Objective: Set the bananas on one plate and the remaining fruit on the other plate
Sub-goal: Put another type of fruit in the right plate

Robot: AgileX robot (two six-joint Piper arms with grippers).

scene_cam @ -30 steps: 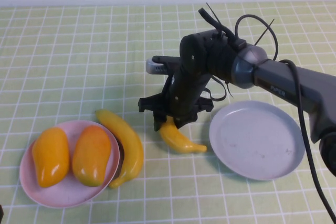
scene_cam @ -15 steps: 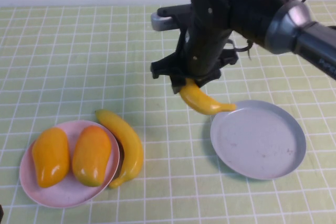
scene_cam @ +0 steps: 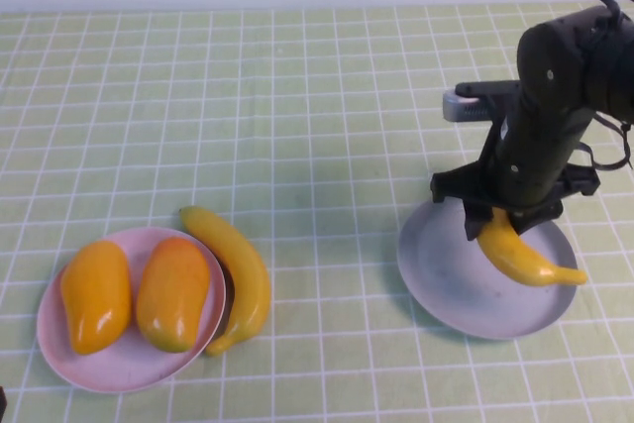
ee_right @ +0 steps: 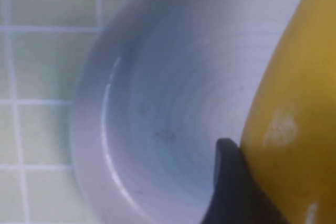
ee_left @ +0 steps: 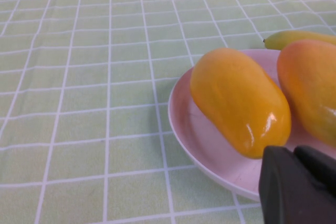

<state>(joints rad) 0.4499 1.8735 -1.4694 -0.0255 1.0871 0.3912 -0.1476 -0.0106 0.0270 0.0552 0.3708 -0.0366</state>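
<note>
Grey-blue plate (scene_cam: 446, 279) sits on the right of the green checked tablecloth (scene_cam: 248, 96). Right gripper (scene_cam: 505, 223) hangs over this plate, jaws clamped on the upper end of one banana (scene_cam: 523, 257). The held banana slants down from the jaws above the plate's far-right part, its tip reaching out near the rim; whether it touches the plate surface cannot be told. In the right wrist view the yellow banana skin (ee_right: 294, 103) fills one side, pressed against a dark fingertip (ee_right: 228, 171), with the plate's bowl (ee_right: 157, 103) just beyond.

Pale pink plate (scene_cam: 59, 339) lies at the near left. Two mangoes (scene_cam: 96, 296) (scene_cam: 173, 292) rest on it side by side. The second banana (scene_cam: 243, 274) lies on the cloth, curved against the pink plate's right rim, touching or nearly so.

Left gripper (ee_left: 299, 184) is parked low at the near left, jaws fully closed and holding nothing, just beside the pink plate (ee_left: 205, 150). Its wrist view shows the nearer mango (ee_left: 239, 100), the other mango (ee_left: 310, 87) and the banana tip (ee_left: 294, 38) behind.
</note>
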